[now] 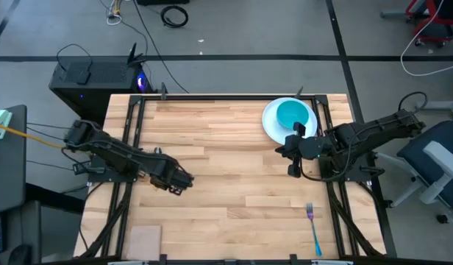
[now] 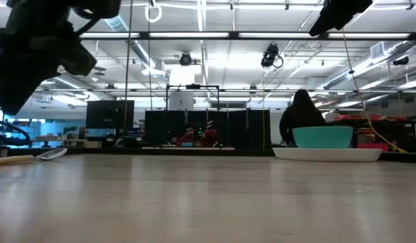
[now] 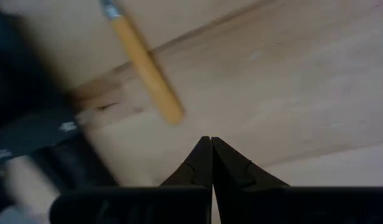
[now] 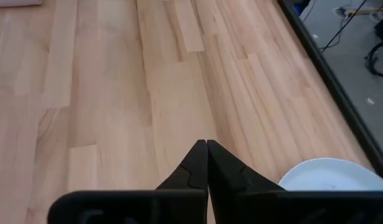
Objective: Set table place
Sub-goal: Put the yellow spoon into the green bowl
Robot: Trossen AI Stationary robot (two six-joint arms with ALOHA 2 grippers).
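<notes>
A round white plate (image 1: 269, 121) lies at the table's far right with a teal bowl (image 1: 293, 114) standing in it; both also show in the low view, the plate (image 2: 327, 154) under the bowl (image 2: 322, 137). An orange-handled spoon (image 3: 145, 65) lies flat on the wood just ahead of my left gripper (image 3: 210, 142), which is shut, empty and apart from it. The spoon also shows in the low view (image 2: 32, 156). A blue-handled fork (image 1: 313, 228) lies near the right front. My right gripper (image 4: 206, 144) is shut and empty, beside the plate's near edge (image 4: 334, 175).
A tan rectangular pad (image 1: 145, 239) lies at the table's near left corner. Black rails (image 1: 337, 213) run along the table's sides. Bare wood (image 1: 234, 162) stretches between the two arms. A black box (image 1: 94, 77) and cables lie beyond the far left edge.
</notes>
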